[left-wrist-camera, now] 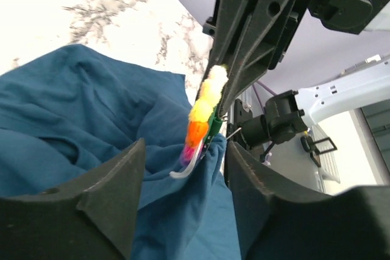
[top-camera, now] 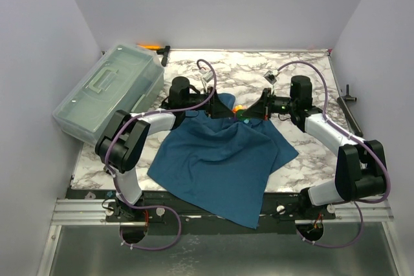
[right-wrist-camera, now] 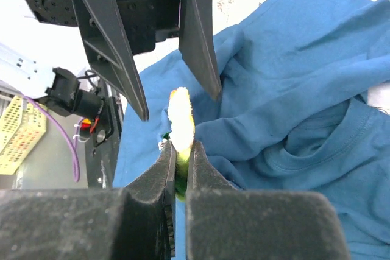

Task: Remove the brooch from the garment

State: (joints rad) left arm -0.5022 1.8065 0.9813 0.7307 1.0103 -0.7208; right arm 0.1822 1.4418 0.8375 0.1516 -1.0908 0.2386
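Observation:
The teal garment point(top-camera: 220, 159) lies crumpled on the marble table, raised into a peak where the two grippers meet. My right gripper point(right-wrist-camera: 181, 150) is shut on the brooch point(right-wrist-camera: 181, 117), a fuzzy yellow, orange and green piece that sticks out past the fingertips. In the left wrist view the brooch point(left-wrist-camera: 204, 105) hangs from the right arm's fingers point(left-wrist-camera: 244, 47), with a fold of garment point(left-wrist-camera: 91, 108) drawn up to its lower end. My left gripper point(left-wrist-camera: 183, 175) is open, its fingers on either side just short of the brooch, holding nothing. From above, the brooch point(top-camera: 239, 109) is a small orange spot.
A clear plastic toolbox point(top-camera: 110, 92) stands at the left of the table. An orange-handled tool point(top-camera: 152, 46) lies at the back left corner. A black fitting point(top-camera: 349, 92) sticks out at the right edge. White side walls enclose the table.

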